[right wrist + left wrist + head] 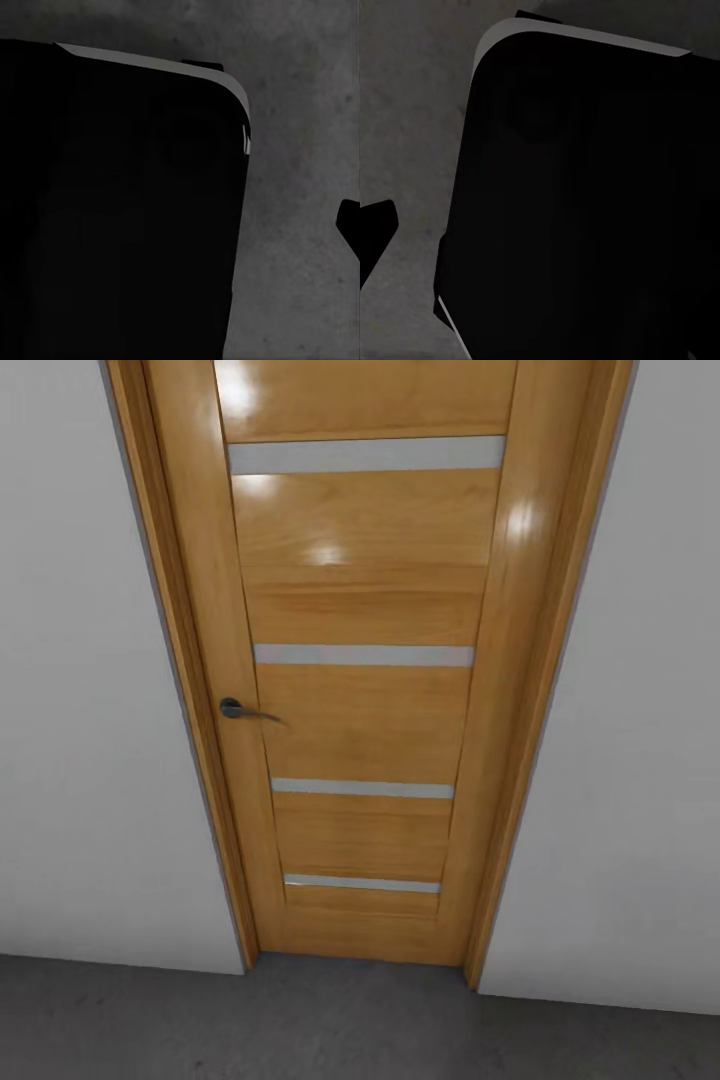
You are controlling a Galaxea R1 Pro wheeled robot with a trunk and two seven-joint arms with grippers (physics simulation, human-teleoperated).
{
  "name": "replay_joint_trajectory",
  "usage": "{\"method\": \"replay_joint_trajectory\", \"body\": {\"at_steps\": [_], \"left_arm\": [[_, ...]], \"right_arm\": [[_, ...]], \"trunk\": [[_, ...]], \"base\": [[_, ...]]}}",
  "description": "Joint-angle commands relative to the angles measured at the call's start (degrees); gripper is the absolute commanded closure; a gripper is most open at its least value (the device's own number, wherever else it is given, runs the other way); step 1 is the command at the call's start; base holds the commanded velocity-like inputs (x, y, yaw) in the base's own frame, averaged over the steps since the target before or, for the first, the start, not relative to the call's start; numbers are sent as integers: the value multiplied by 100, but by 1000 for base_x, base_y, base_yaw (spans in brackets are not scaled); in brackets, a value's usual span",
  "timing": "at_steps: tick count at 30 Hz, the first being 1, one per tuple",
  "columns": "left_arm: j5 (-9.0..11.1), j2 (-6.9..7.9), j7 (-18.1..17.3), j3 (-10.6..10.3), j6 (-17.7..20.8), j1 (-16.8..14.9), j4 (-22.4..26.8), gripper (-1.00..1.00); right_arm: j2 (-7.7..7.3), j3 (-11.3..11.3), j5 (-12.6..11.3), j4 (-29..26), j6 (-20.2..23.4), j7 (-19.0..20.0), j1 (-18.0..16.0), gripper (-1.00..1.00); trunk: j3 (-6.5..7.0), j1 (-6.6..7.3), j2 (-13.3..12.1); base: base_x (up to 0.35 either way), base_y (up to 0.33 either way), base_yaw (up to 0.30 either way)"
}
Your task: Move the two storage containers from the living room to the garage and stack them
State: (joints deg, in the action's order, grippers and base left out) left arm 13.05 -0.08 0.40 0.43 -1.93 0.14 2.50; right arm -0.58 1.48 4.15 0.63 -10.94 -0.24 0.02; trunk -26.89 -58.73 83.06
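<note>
The head view faces a closed wooden door (360, 690) from near; both wrist views look down at grey floor (405, 112)

The head view is evenly and fairly brightly lit. The glossy honey-coloured wooden door (360, 660) carries soft white glare patches at the upper left, centre and upper right of the frame. The pale grey walls (80, 710) shade slightly darker toward the bottom. The dark grey concrete-like floor (340, 1030) looks matte, with a faint shadow at the door's foot. Vertical lines lean inward toward the bottom, and detail is slightly soft. Both wrist views are dim; a large black rounded body (585, 210) shows almost no detail, with only a thin lit rim.
</note>
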Motion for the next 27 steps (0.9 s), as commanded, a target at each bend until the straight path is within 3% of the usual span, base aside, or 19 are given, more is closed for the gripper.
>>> {"method": "replay_joint_trajectory", "body": {"at_steps": [1,11,19,27], "left_arm": [[31,-1,4,1,-9,0,5,-100],[31,-1,4,-2,-111,1,12,-100],[31,-1,4,1,-149,3,6,-100],[31,-1,4,1,-150,3,5,-100]], "right_arm": [[-2,10,42,7,-22,-2,-2,-100],[-4,10,42,7,-49,-2,-2,-100],[5,8,30,7,-20,5,-2,-100],[10,3,25,7,-12,8,-2,-100]], "trunk": [[-3,0,2],[-3,0,2],[-3,0,2],[-3,0,2]], "base": [[0,0,0],[14,0,0],[246,0,0],[61,0,0]]}}
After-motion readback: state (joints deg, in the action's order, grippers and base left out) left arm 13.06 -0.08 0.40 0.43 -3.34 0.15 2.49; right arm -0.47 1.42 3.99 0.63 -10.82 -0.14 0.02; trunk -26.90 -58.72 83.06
